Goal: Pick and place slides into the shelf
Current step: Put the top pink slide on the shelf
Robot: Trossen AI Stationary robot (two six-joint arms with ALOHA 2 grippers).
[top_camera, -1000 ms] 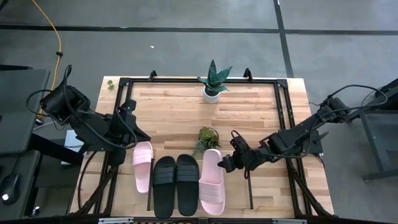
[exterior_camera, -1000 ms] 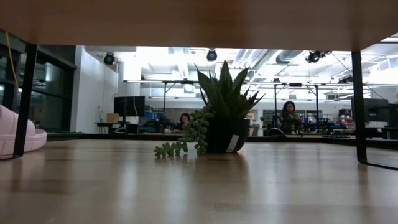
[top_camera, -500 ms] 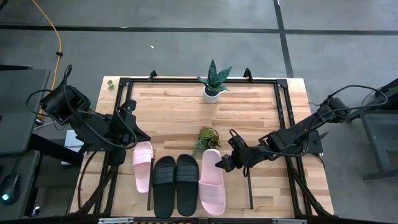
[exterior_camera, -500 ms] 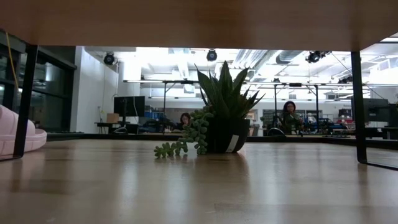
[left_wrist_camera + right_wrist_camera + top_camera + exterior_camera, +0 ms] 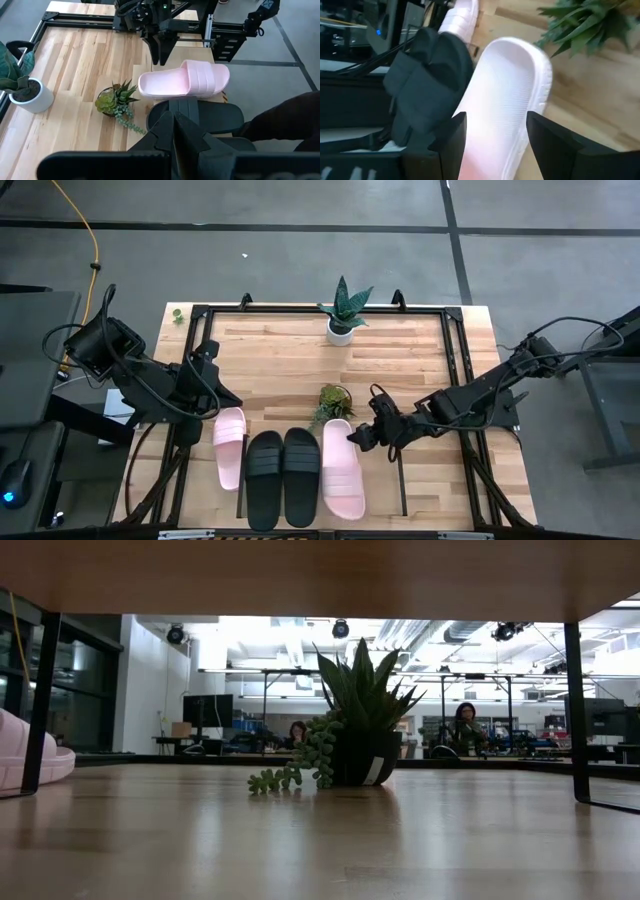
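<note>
Four slides lie side by side at the table's near edge: a pink slide (image 5: pixel 230 460), two black slides (image 5: pixel 265 478) (image 5: pixel 300 475) and a second pink slide (image 5: pixel 342 470). The shelf's black uprights (image 5: pixel 403 490) show beside the row. In the low view its board (image 5: pixel 320 575) spans overhead, and one pink slide (image 5: pixel 25 755) shows behind the left upright. My right gripper (image 5: pixel 355 436) is open at the right pink slide's far end (image 5: pixel 515 65). My left gripper (image 5: pixel 215 398) waits shut just beyond the left pink slide's far end, its fingers (image 5: pixel 174 117) over the table. My right gripper (image 5: pixel 495 120) stands open across the far end of the right pink slide (image 5: pixel 520 55), one finger (image 5: pixel 452 145) on each side, slanting down from the table's right. I cannot tell whether a finger touches it. The slide lies flat in the row.
A spiky plant in a white pot (image 5: pixel 341 315) stands near the table's far edge. A small trailing succulent (image 5: pixel 333 398) sits just beyond the right pink slide's far end, close to my right gripper. A black frame (image 5: pixel 320 308) rims the tabletop. People sit far off in the room.
The right pink slide has turned a little: its far end went toward the black slides, its near end toward the table's right. My right gripper nudged left, then drew back slightly toward the far edge. My left arm kept still.
</note>
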